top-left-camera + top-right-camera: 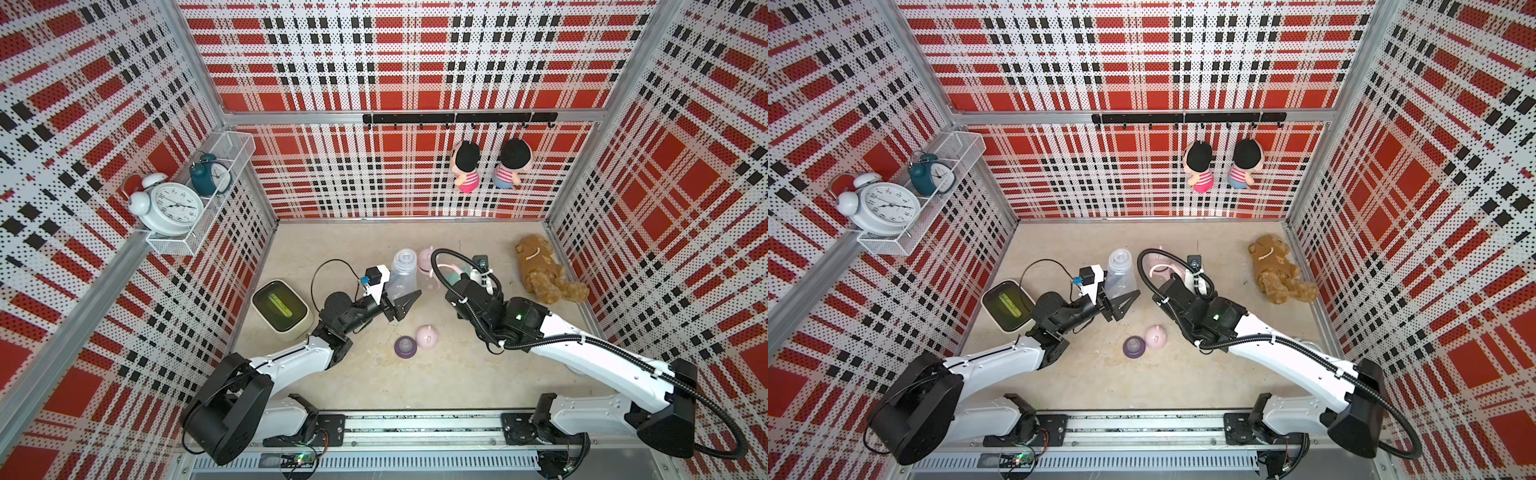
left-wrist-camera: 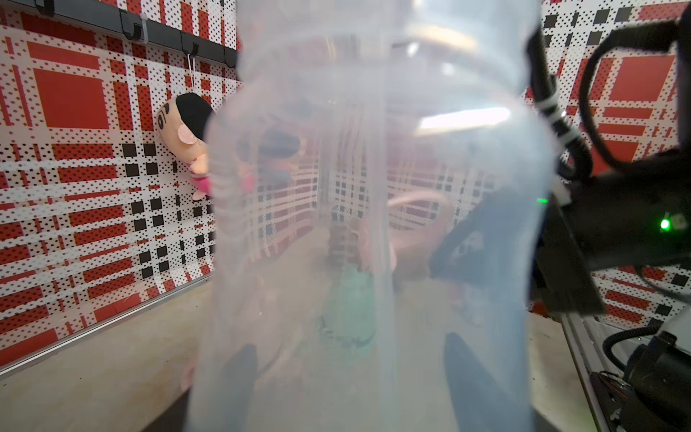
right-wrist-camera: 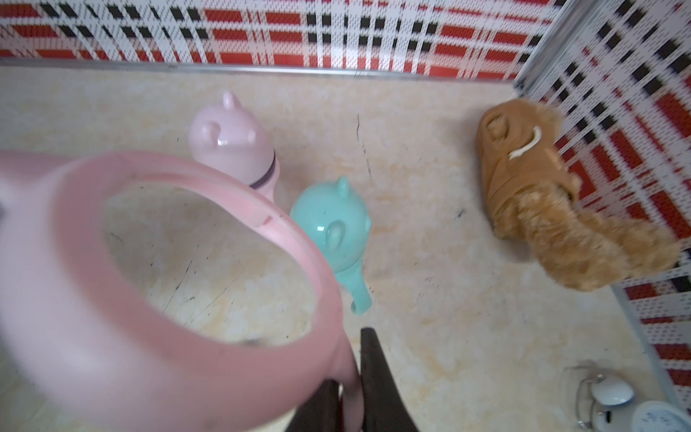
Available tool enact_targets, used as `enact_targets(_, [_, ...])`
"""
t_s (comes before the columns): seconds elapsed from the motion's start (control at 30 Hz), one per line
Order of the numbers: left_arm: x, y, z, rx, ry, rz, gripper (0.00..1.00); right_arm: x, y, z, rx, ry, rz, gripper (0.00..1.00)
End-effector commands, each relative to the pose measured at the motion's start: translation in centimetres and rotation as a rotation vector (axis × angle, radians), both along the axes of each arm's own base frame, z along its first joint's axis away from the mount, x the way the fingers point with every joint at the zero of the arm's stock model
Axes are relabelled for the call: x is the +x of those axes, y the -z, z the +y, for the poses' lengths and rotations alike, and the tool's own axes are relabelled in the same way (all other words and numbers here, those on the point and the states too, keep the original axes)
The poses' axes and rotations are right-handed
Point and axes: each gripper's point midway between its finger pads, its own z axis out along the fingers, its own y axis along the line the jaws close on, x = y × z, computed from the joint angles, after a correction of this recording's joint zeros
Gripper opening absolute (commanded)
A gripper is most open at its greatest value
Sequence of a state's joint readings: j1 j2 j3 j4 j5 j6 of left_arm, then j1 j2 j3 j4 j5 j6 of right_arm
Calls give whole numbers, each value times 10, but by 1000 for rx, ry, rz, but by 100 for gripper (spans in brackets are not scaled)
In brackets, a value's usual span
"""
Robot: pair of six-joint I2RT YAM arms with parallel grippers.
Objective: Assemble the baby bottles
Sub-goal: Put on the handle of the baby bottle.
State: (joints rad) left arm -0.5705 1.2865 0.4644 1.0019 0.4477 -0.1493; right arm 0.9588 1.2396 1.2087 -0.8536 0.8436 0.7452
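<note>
Seen from above, two robot arms reach in over a beige table [image 1: 457,374] from its 6 o'clock edge. The left gripper [image 1: 401,303] is clenched around the base of a clear bottle body [image 1: 402,276], held upright just toward 12 o'clock from the table's centre. Its wrist view is almost filled by the bottle's cloudy wall.

The right gripper [image 3: 349,392] pinches one loop of a pink handle ring [image 3: 187,374], raised off the table toward 1 o'clock.

Beyond the ring stand a pink-capped bottle [image 3: 228,142] and a teal-capped bottle [image 3: 329,224], close together at 12 to 1 o'clock.

A purple nipple collar [image 1: 405,347] and a pink eared cap [image 1: 427,336] lie loose, touching, just toward 6 o'clock from centre.

A brown plush toy [image 1: 544,274] lies at 2 o'clock, and a cream box [image 1: 282,309] sits at 9 o'clock.
</note>
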Motion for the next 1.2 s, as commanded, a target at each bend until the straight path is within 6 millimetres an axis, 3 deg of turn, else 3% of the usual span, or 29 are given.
enact_targets(0.0, [-2, -7, -4, -13, 21, -16, 0, 6, -48, -26, -144, 66, -116, 0])
enact_targets(0.2, [1, -10, -11, -12, 22, -8, 0, 17, -110, -14, -206, 45, -264, 0])
enact_targets(0.37, [7, -17, -19, -11, 0, 7, 0, 22, -137, 10, -295, 32, -362, 0])
enact_targets(0.63, [14, -25, -33, -6, -6, 54, 0, 20, -147, 40, -455, 54, -446, 0])
enact_targets(1.17, [22, -30, -38, 13, -22, 63, 0, 13, -130, 73, -624, 19, -468, 0])
